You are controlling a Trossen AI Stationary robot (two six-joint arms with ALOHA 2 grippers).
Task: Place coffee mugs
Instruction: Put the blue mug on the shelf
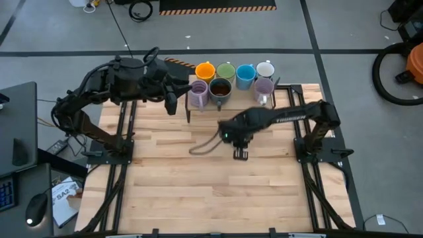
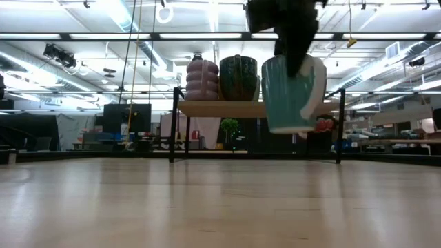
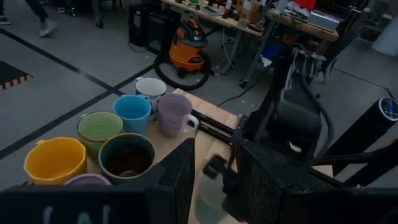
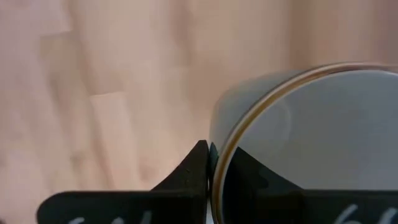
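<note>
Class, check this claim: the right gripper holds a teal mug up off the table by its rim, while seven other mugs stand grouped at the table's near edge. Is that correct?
Not quite. The right gripper does hold the teal mug up off the table by its rim, but the high view shows the seven other mugs grouped at the table's far edge, not the near one.
</note>
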